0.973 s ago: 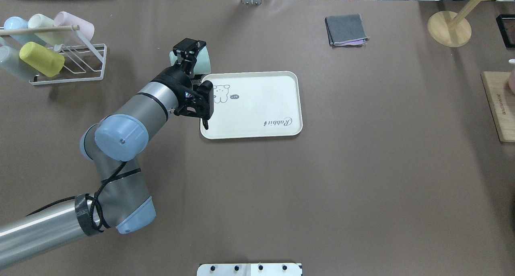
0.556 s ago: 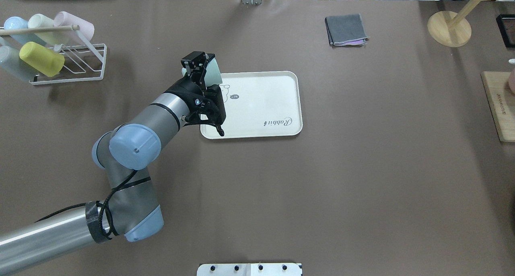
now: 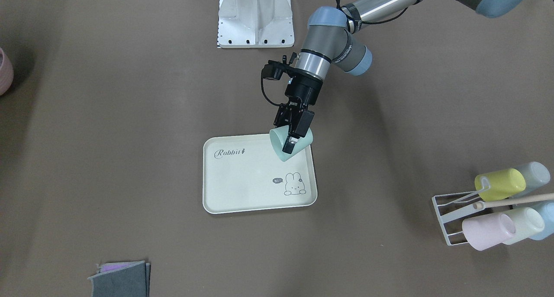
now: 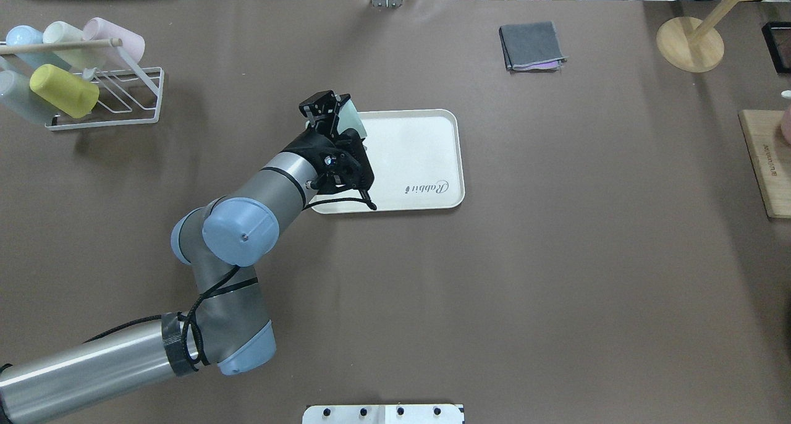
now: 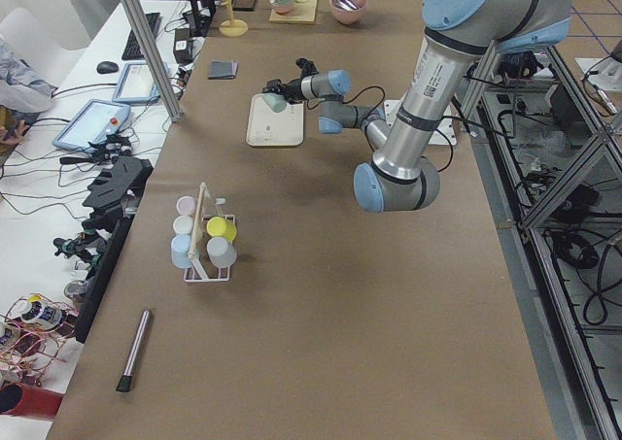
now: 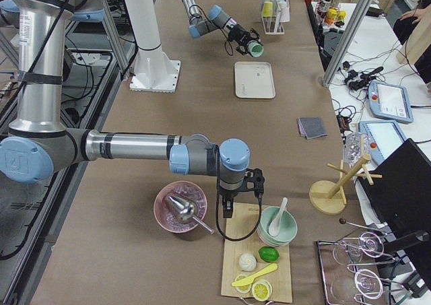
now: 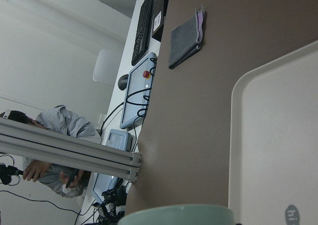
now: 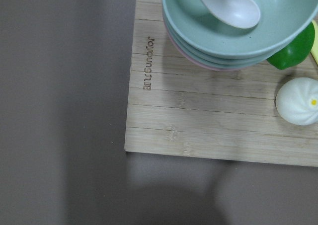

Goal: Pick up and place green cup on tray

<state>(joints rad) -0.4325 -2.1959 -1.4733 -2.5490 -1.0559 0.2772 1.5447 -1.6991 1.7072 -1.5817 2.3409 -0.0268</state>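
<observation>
My left gripper (image 3: 289, 136) is shut on the green cup (image 3: 279, 146) and holds it tilted on its side over the cream tray (image 3: 242, 184), on the left arm's side. From overhead the gripper (image 4: 330, 112) and cup (image 4: 352, 120) sit over the tray's (image 4: 414, 146) far left corner. The left wrist view shows the cup's rim (image 7: 179, 215) and the tray (image 7: 283, 135) below. I cannot tell whether the cup touches the tray. My right gripper (image 6: 225, 212) shows only in the exterior right view, above a wooden board; it is open.
A white wire rack (image 4: 117, 96) with several cups, one yellow (image 4: 62, 90), stands far left. A folded grey cloth (image 4: 531, 46) lies beyond the tray. A wooden stand (image 4: 689, 44) and a wooden board (image 4: 766, 164) are at the right. Stacked bowls (image 8: 238, 36) sit on the board.
My left arm has carried the green cup to the right, from beside the tray's far left corner to over the tray. The cup stays gripped.
</observation>
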